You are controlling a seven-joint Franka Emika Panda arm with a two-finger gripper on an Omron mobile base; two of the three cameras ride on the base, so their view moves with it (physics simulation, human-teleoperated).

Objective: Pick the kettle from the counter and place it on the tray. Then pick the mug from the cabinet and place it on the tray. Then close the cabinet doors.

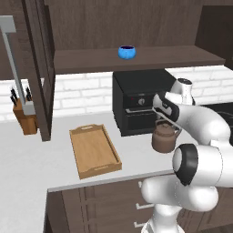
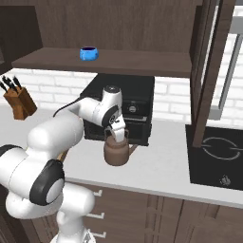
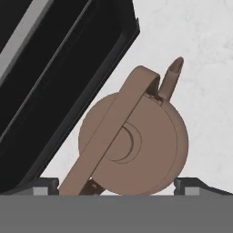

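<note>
The dark-brown kettle (image 1: 163, 139) (image 2: 116, 152) stands on the light counter (image 1: 54, 154) in front of a black oven. My gripper (image 1: 167, 122) (image 2: 117, 132) hangs open right over it, pointing down. In the hand view the kettle (image 3: 136, 145) sits between the two fingertips (image 3: 45, 185), its arched handle running diagonally and its spout at the upper right; nothing is held. The light-wood tray (image 1: 94, 150) lies empty to the kettle's left. The blue mug (image 1: 127, 52) (image 2: 88, 53) rests on the shelf of the open cabinet (image 1: 136, 27).
A black countertop oven (image 1: 142, 101) (image 2: 127, 107) stands just behind the kettle. A wooden knife block (image 1: 25, 117) (image 2: 17, 102) is at the far left. Open cabinet doors (image 1: 40, 68) (image 2: 211, 66) with silver handles hang at both sides. A black cooktop (image 2: 218, 156) lies to the right.
</note>
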